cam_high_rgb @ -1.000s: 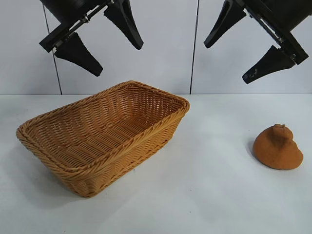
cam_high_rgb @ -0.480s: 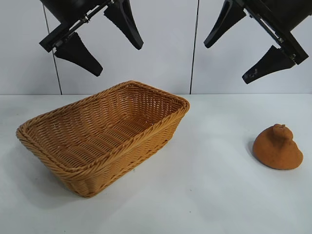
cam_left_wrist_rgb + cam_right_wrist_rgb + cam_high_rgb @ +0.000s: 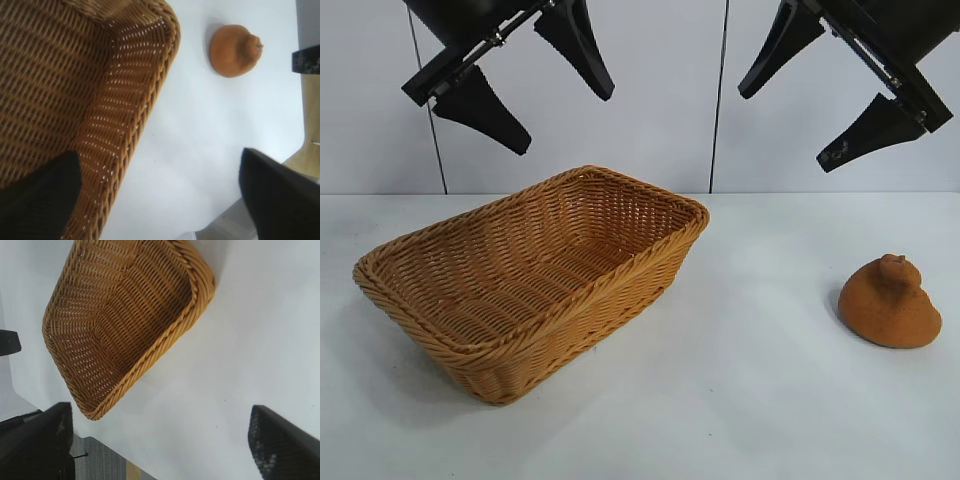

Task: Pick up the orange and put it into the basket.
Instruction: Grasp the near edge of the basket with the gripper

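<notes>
Left pincer (image 3: 523, 95) hung high above the basket (image 3: 535, 270), fingers spread wide, nothing between them. Right pincer (image 3: 810, 95) hung high too, up over the gap between basket and orange (image 3: 889, 302), also spread wide and empty.

Orange sat on the white desk (image 3: 750, 380), well apart from the basket, on the right arm's side, knobby tip up. Nothing touched it. Basket sat angled on the desk, one corner toward the back wall, nothing visible inside.

Exterior view was the only one showing both pincers whole, plus basket and orange together on the desk.

Left wrist view caught the orange (image 3: 235, 50) beyond one basket (image 3: 145, 100) corner, bare desk (image 3: 200, 150) between, and only the two dark fingertips (image 3: 40, 200) at the frame edge, one over the weave, one over the desk edge. It showed just part of the basket.

Right wrist view showed the basket (image 3: 200, 295) nearly whole from above, interior bare, with its own fingertips (image 3: 280, 445) wide apart. Orange didn't appear there. A dark bit at the frame edge couldn't be identified.

Versus the exterior frames from a second and half a second earlier: no visible change. Pincers, basket and orange sat at the same spots, same spread.
</notes>
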Robot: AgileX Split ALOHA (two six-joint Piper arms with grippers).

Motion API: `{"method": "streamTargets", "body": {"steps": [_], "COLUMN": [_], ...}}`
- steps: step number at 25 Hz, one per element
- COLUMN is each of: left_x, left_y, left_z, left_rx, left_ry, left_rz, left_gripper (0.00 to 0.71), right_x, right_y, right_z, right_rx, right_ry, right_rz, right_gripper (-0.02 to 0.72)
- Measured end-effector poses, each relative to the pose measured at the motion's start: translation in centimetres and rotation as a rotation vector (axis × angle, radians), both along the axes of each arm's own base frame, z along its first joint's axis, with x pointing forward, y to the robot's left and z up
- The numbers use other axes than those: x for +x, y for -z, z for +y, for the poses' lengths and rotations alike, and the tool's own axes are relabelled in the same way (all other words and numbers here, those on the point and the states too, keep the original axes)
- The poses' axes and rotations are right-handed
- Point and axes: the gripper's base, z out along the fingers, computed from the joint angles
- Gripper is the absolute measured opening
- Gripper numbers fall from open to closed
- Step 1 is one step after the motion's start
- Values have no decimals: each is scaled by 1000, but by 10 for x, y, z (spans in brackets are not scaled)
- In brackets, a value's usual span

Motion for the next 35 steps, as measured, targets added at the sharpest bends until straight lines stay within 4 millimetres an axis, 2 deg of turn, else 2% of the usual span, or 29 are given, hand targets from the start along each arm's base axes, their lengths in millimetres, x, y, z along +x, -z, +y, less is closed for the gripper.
{"method": "streamTargets", "body": {"steps": [3,8,10,14,17,20,25,28,31,35], "left_x": [2,-3,-14,-44,-68,-89,-108,-108,-102,-97], "left_y": [-4,-30,-44,-51,-36,-3,53,73,85,101], "left_z": [14,62,75,92,100,106,112,111,109,96], "left_rx": [-2,32,54,112,107,90,92,88,73,89], "left_ry": [-31,-141,-200,-345,-491,-629,-771,-803,-827,-794], "left_rz": [15,1,-18,-18,29,100,213,264,286,291], "left_gripper": [612,612,612,612,612,612,612,612,612,612], "right_x": [0,0,0,0,0,0,0,0,0,0], "right_y": [0,0,0,0,0,0,0,0,0,0], "right_z": [0,0,0,0,0,0,0,0,0,0], "right_rx": [0,0,0,0,0,0,0,0,0,0], "right_ry": [0,0,0,0,0,0,0,0,1,1], "right_rz": [0,0,0,0,0,0,0,0,-1,-1], "right_gripper": [652,652,652,652,652,652,652,652,652,652]}}
